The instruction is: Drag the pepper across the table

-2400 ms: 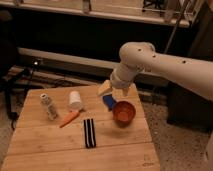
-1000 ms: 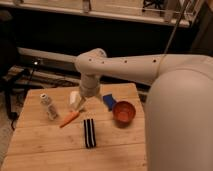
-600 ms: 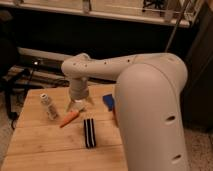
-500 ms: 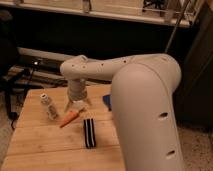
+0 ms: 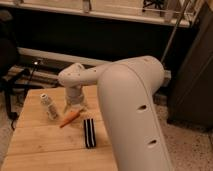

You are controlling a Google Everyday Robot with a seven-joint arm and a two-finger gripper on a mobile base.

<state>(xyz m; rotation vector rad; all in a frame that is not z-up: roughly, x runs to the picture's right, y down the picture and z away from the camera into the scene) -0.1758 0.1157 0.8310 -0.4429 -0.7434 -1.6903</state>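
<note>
The drag looks not yet begun, or at most at its very start; the pepper [image 5: 70,118] lies flat on the table [image 5: 35,147], left of the board's middle, its long axis running from 7 o'clock to 1 o'clock; the gripper [image 5: 74,105] hangs low over the pepper's 1 o'clock end, close enough that contact may be made, though whether it touches cannot be told; the gripper is spread open, though the arm's wrist and bulky white forearm crowd that spot; what seems left is the whole task: press on or grasp the pepper, then slide it over the planks; a clear white-capped shaker bottle [image 5: 48,106] stands just beside the pepper at its 10 o'clock, and a dark striped flat object [image 5: 89,132] lies near at its 4 o'clock, so either could be nudged depending on the drag direction; no brand, label or writing can be read on anything here.
</note>
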